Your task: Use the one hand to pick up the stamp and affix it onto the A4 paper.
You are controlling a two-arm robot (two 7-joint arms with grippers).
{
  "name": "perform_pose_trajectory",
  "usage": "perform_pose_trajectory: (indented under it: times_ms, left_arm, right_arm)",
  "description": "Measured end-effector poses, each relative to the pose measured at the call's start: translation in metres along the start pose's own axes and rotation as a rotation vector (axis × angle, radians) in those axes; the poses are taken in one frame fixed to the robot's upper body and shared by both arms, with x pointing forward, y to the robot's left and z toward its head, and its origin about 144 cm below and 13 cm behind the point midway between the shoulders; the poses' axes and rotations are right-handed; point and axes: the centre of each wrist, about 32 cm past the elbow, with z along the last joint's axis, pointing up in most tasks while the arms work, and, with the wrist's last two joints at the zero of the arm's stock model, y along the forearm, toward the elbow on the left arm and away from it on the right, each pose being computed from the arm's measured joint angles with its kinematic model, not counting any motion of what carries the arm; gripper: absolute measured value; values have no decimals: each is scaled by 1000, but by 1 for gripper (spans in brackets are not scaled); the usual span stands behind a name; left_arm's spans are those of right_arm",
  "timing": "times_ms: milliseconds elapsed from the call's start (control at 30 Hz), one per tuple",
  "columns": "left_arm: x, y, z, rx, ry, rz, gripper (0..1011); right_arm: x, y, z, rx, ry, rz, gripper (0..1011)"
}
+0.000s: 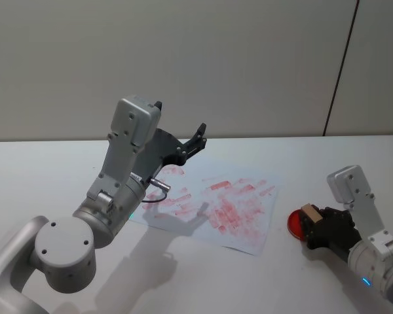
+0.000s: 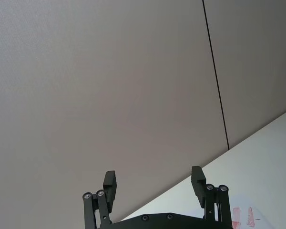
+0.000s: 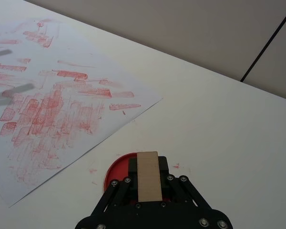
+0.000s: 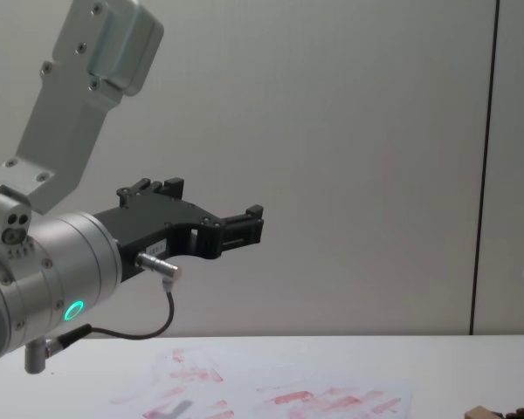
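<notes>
The right gripper (image 3: 148, 164) has its two black fingers closed narrowly on the long sides of the stamp (image 3: 149, 177), a light tan wooden block that stands between them with its plain top face toward the wrist camera. The gripper and stamp sit over the round red ink pad (image 3: 115, 172). Whether the stamp's underside touches the pad cannot be determined. In the head view the pad lies on the white table (image 1: 52, 170), just beside the right-hand edge of the A4 paper (image 1: 239, 229) and apart from it. The sheet lies flat at the table's centre, turned at an angle, and bears many smudged red stamp marks. Small red specks mark the table between pad and sheet. Behind the right gripper, the silver-white wrist and pale grey arm link extend toward the lower right corner of the head view.

The left gripper (image 2: 153, 177) is held high above the paper's left portion, fingers spread wide and holding nothing, pointing toward the grey wall (image 2: 109, 86).
</notes>
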Motion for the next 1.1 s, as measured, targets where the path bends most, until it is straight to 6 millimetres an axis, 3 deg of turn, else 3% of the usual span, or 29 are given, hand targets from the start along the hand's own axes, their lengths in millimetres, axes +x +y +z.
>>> perform_pose_trajectory:
  times_ms: [433,1100]
  left_arm:
    - [0,0,0,0,0,0,1001]
    - [0,0,0,0,0,0,1001]
  right_arm:
    - [1,0,8,67,-11,-4,220]
    - [-11,21,52,249,-27,155,219]
